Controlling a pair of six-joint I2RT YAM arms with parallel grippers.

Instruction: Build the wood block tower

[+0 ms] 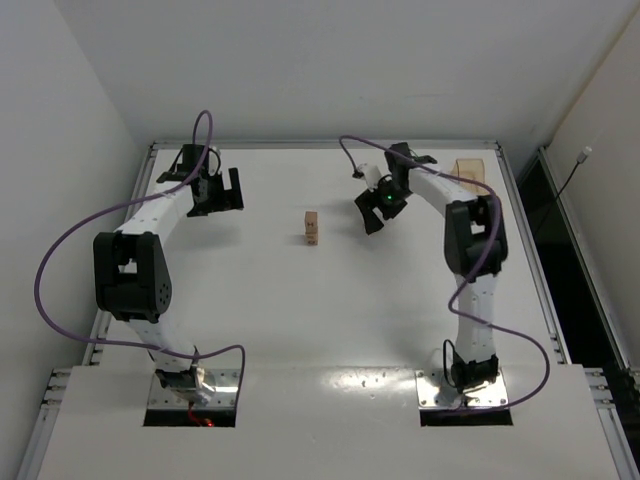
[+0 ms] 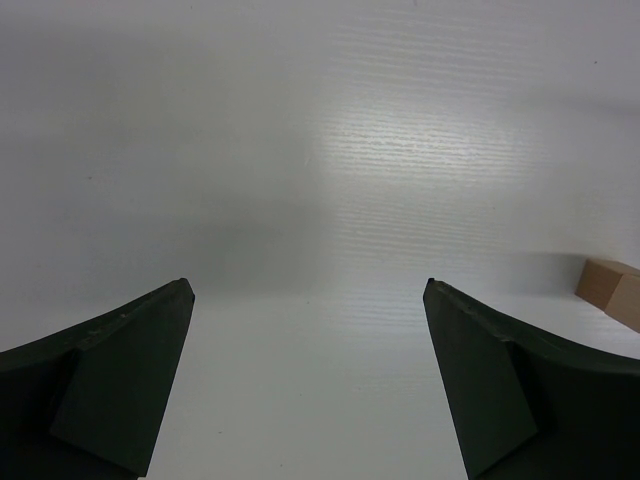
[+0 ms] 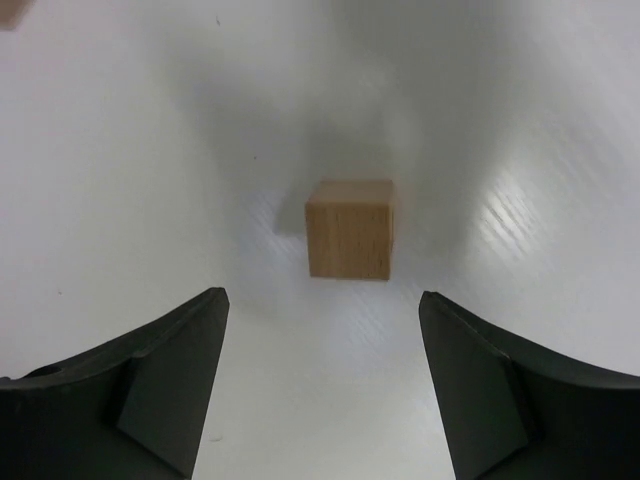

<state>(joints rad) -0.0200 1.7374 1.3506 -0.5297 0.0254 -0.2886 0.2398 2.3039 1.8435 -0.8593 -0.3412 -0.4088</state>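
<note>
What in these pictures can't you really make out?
Tray, top view: partly behind right arm.
Block, left wrist view: cut off by right edge.
Tan scrap, right wrist view: cut off by corner, unidentifiable.

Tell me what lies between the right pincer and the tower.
Nothing: the white table between the right pincer and the tower is bare, as the top external view shows.

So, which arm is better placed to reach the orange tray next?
Probably right: the tray sits on that arm's side, beside its elbow, and the right claw is open. The left claw, also open, is beyond the tower.
</note>
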